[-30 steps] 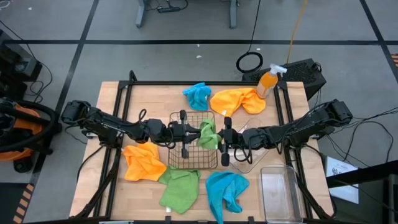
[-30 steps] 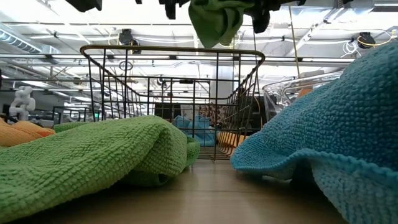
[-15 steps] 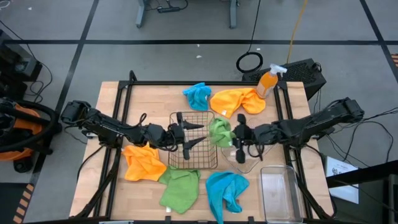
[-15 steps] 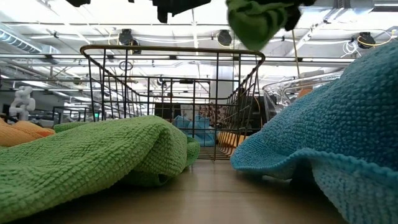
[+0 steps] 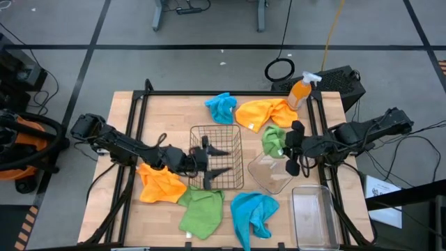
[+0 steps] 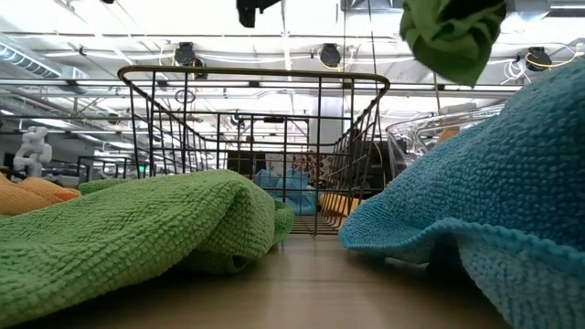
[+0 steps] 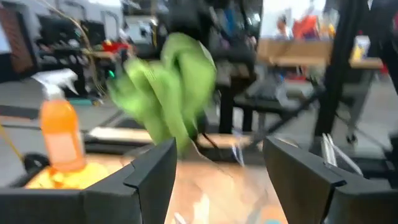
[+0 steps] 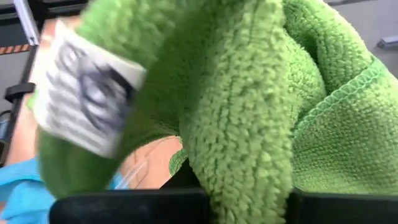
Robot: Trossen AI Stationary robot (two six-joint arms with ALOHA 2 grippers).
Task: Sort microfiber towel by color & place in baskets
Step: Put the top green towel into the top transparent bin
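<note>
My right gripper (image 5: 284, 146) is shut on a green microfiber towel (image 5: 272, 139) and holds it in the air over the far rim of the clear squarish tub (image 5: 270, 176). My left gripper (image 5: 220, 160) stands open over the copper wire basket (image 5: 217, 131) with nothing between its fingers. On the table lie a blue towel (image 5: 221, 107) and an orange towel (image 5: 265, 113) at the far side. An orange towel (image 5: 161, 183), a green towel (image 5: 201, 213) and a blue towel (image 5: 254, 213) lie at the near side. A clear rectangular bin (image 5: 313, 215) stands near right. My right gripper pinches a bunched, folded part of the green towel (image 8: 249, 143) between its two fingers, which come slanting down from the table's right side. The towel hangs lifted clear (image 6: 452, 38), slack, with its white label (image 8: 84, 99) showing.
An orange spray bottle (image 5: 301, 91) and a black box (image 5: 341, 80) stand at the far right corner. In the low view the near green towel (image 6: 137, 228) and the blue towel (image 6: 494, 201) fill the foreground before the wire basket (image 6: 256, 146).
My left gripper has opened, let go of the green towel and moved a little toward the table's near side. My right gripper has carried the towel from above the wire basket toward the table's right edge, lifted clear all the way.
</note>
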